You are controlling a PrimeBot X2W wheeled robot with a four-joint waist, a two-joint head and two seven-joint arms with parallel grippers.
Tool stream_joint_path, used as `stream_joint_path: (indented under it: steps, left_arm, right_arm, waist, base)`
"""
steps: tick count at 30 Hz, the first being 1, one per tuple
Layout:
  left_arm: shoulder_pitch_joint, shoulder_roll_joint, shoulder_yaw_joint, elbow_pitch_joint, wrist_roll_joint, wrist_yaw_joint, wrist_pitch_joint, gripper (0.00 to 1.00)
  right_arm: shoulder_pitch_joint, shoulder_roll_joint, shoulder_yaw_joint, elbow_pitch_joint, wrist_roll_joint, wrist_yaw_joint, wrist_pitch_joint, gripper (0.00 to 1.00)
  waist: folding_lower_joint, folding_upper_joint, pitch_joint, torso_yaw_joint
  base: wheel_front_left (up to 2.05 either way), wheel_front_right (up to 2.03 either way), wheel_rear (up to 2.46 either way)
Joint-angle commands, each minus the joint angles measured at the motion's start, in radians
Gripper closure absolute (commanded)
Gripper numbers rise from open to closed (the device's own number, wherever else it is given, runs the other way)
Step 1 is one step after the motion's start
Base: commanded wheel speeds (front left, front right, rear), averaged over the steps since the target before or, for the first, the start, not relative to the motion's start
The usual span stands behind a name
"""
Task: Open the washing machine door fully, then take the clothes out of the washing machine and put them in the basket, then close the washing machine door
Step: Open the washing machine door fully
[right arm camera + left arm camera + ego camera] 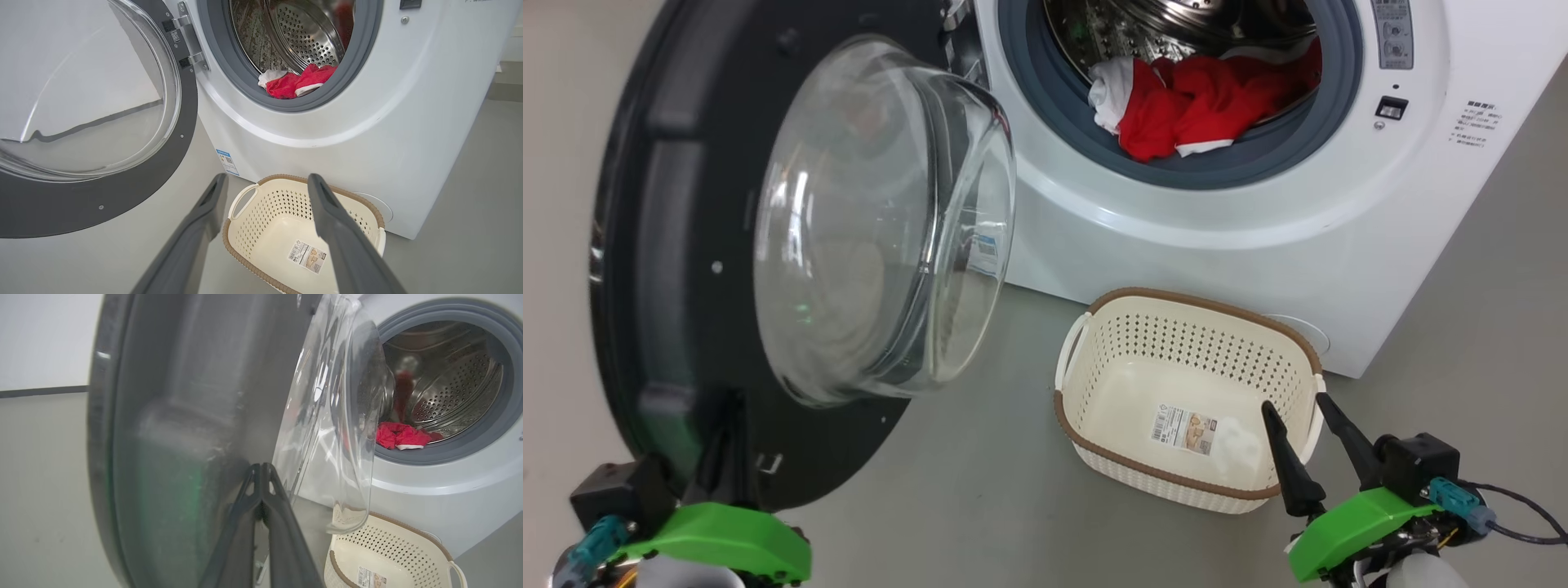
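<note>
The washing machine door (645, 245) stands swung open at the left, its glass bowl (882, 220) bulging toward the machine. My left gripper (725, 425) is shut and empty, its tips (261, 469) at the lower inner face of the door (184, 416). Red and white clothes (1201, 106) lie in the drum mouth of the white washing machine (1258, 212); I also see these clothes (294, 83) from the right wrist. The cream basket (1201, 306) sits on the floor before the machine, holding just a paper label. My right gripper (1294, 408) hangs open over its near right corner.
Grey floor (980, 490) lies between the door and the basket. The door's hinge (190, 41) sits at the left of the drum opening. A blue sticker (226, 161) is low on the machine's front. A cable (1519, 514) trails from the right wrist.
</note>
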Motion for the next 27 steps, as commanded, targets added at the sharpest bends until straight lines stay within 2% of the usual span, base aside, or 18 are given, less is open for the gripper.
stream_joint_path:
  steps: [1, 27]
  left_arm:
    - [-0.031, 0.049, 0.071, 0.011, -0.006, 0.010, -0.022, 1.00]
    - [-0.216, 0.102, 0.172, 0.350, -0.077, -0.053, -0.204, 1.00]
  right_arm:
    - [-0.049, -0.004, 0.037, -0.020, -0.013, 0.006, -0.006, 0.00]
    - [-0.072, -0.049, 0.092, 0.006, -0.027, 0.006, -0.006, 0.00]
  waist:
    - [0.0000, -0.0001, 0.013, -0.001]
    - [0.0000, -0.0001, 0.080, 0.010]
  base:
    - [0.00, 0.00, 0.00]
    - [0.00, 0.00, 0.00]
